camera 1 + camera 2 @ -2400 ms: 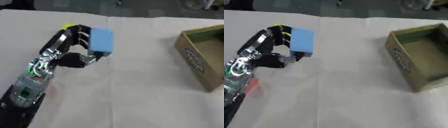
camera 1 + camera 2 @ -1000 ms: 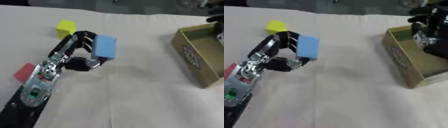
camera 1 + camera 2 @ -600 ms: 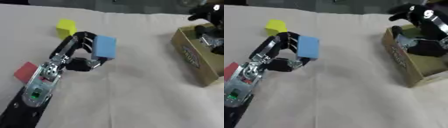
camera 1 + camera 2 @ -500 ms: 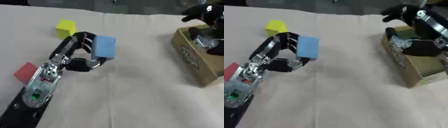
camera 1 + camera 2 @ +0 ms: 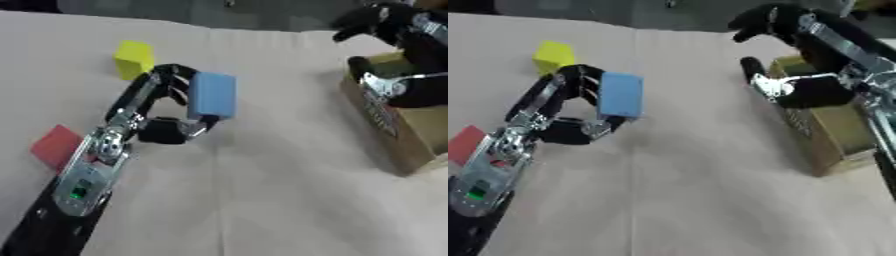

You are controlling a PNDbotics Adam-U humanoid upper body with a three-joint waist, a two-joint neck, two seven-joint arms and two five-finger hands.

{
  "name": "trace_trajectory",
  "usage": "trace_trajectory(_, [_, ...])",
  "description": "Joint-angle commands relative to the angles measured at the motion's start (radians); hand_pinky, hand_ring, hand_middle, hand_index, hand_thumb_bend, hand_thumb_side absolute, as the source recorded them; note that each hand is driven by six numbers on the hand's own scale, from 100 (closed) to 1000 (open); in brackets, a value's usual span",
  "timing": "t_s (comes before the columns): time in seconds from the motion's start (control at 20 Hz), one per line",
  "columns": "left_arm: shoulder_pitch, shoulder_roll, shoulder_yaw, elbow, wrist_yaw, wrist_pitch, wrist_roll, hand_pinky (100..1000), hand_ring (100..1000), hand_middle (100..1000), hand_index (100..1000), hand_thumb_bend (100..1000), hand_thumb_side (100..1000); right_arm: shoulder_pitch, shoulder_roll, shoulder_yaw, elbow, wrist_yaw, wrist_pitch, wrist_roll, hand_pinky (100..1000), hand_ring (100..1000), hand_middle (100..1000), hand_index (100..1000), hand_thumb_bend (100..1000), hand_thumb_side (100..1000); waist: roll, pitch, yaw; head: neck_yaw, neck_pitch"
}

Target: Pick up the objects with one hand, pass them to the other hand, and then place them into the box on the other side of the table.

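Left hand [image 5: 166,117] has the blue block [image 5: 212,95] pinched between its fingers on top and its thumb below, held off the tablecloth [image 5: 262,190] left of centre. Same grip and same spot as half a second ago; block hasn't shifted in the hand.

What changed: right hand [image 5: 798,75]. At 2.4 s ago it wasn't in the shot at all. By 1.0 s ago it showed up at the top right corner over the box. Now it's further in, sitting over the far-left end of the cardboard box [image 5: 833,135], reaching toward the centre of the table. Fingers look spread and partly curled, nothing in them, so open and empty. It is well apart from the blue block, no contact between the two hands.

Yellow block [image 5: 134,58] sits on the cloth just behind the left hand's fingers. Red block [image 5: 57,146] lies beside the left forearm, at the left edge. Neither has moved.

Box stays on the right side, its inside mostly hidden by the right hand.
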State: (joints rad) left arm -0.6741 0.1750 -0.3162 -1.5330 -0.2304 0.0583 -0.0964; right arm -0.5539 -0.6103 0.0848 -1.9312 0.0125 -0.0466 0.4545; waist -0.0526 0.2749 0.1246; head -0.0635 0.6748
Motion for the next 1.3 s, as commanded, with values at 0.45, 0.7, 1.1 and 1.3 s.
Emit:
trace_trajectory(0.45, [-0.01, -0.041, 0.01, -0.027, -0.017, -0.006, -0.001, 571, 607, 441, 568, 100, 100, -0.097, 0.053, 0.04, 0.076, 0.129, -0.053, 0.066, 935, 787, 834, 855, 100, 128, -0.018, -0.045, 0.003, 0.001, 0.005])
trace_trajectory(0.7, [-0.009, -0.07, 0.01, -0.016, -0.032, -0.004, -0.009, 570, 608, 442, 569, 100, 100, -0.128, 0.078, 0.06, 0.106, 0.197, -0.088, 0.105, 942, 808, 850, 863, 100, 100, -0.021, -0.046, 0.008, -0.008, 0.006])
trace_trajectory(1.1, [-0.004, -0.113, 0.019, -0.016, -0.045, 0.003, -0.015, 569, 610, 442, 570, 100, 100, -0.151, 0.114, 0.087, 0.146, 0.239, -0.103, 0.116, 962, 812, 840, 866, 100, 100, -0.024, -0.046, 0.013, -0.017, 0.007])
trace_trajectory(1.3, [-0.008, -0.132, 0.022, -0.01, -0.047, 0.011, -0.016, 568, 610, 442, 571, 100, 100, -0.159, 0.122, 0.092, 0.161, 0.222, -0.094, 0.141, 972, 816, 840, 867, 100, 100, -0.025, -0.045, 0.016, -0.019, 0.006])
